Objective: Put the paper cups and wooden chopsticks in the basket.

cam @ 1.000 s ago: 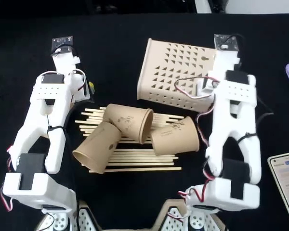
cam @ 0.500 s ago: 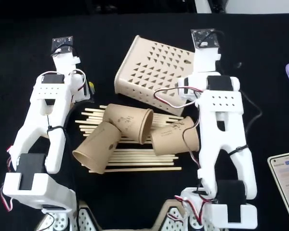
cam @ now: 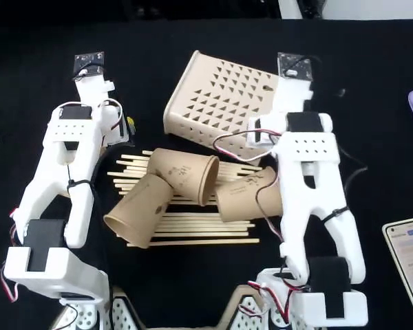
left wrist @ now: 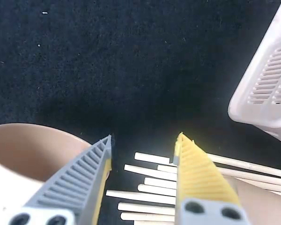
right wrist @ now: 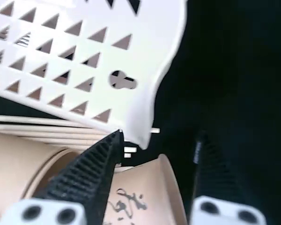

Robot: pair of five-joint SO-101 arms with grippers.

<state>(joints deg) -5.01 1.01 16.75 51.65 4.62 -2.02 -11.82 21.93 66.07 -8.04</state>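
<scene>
The right pincer (right wrist: 158,137) is spread and holds nothing. The rounded corner of the basket (right wrist: 84,47) sits between its 2 tips, with 1 black finger (right wrist: 91,178) right at the corner's edge; I cannot tell whether it touches. Under that finger lies the right cup (right wrist: 145,197), rim up against the basket's wall, with chopsticks (right wrist: 47,126) running along the wall's lower edge. On the far side of the corner there is bare tabletop (right wrist: 239,70).

From above, the basket (cam: 220,103) lies on its side, tilted, with the right arm over its near corner. Just below it the 3 cups (cam: 186,175) lie on their sides on the spread of chopsticks (cam: 193,230): the left cup (cam: 138,210) leans on the middle one, and the right cup (cam: 251,196) has only its right edge at the right arm. Open tabletop (cam: 158,289) lies below the pile and beyond the basket. A phone (cam: 409,254) lies at the right edge, well apart.

The left pincer (left wrist: 144,138) is also spread and empty, hanging over the ends of the chopsticks (left wrist: 154,183). A cup rim (left wrist: 28,154) is beside its grey finger (left wrist: 79,183). The basket's slotted end (left wrist: 271,93) stands off to the side, and a bare strip of tabletop (left wrist: 131,61) separates it from the pincer.
</scene>
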